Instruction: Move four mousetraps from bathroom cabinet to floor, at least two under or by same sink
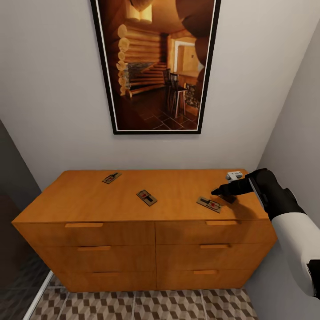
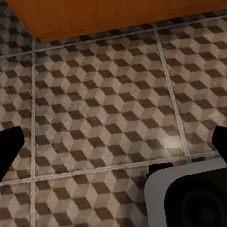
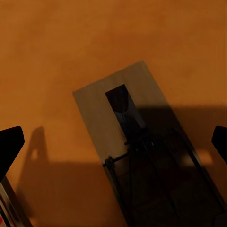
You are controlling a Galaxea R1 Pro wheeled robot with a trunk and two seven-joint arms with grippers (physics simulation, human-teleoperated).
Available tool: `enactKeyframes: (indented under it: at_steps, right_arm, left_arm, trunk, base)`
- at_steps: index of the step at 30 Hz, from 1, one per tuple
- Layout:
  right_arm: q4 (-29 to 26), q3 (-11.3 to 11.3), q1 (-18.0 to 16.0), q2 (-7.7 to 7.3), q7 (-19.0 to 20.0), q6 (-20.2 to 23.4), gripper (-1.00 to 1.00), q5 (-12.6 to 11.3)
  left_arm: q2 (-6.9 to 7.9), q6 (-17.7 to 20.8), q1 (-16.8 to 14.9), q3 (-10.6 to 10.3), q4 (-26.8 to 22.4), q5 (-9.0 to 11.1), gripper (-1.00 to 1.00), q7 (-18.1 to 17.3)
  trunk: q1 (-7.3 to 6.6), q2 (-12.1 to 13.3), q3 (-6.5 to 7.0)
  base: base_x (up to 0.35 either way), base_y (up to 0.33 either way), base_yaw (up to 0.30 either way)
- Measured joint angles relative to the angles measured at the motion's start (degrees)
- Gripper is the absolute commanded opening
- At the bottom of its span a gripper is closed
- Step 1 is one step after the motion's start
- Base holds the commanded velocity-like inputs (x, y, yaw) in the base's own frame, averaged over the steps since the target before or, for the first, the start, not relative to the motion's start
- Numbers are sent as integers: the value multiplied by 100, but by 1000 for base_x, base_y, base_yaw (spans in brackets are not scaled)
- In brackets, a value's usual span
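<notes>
Four mousetraps [image 1: 146, 197] on cabinet [image 1: 89, 195], right gripper [image 1: 223, 194] spread above one

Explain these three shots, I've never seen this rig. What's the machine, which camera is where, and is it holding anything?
It's a simulated wheeled robot with two arms. The large picture comes from a camera on its head, looking down at a wooden cabinet below a framed picture. Four mousetraps show on the cabinet's top: left, middle, right and one partly hidden under the right tool. The black-and-white arm is the robot's right one. Its right tool hangs just over the top beside the right-hand trap.

The other two pictures come from cameras at the wrists. The right one looks down on a trap between the open fingers, not gripped. The left tool is open over the cube-patterned bathroom floor. Nothing is held.
</notes>
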Motion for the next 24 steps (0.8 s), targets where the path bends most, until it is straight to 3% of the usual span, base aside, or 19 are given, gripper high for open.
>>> enactKeyframes:
  at_steps: [24]
  right_arm:
    - [1,3,0,-4,0,1,100,0]
  left_arm:
    - [-19,1,0,-6,4,0,100,-2]
  trunk:
    - [0,0,0]
  base:
    - [0,-10,0]
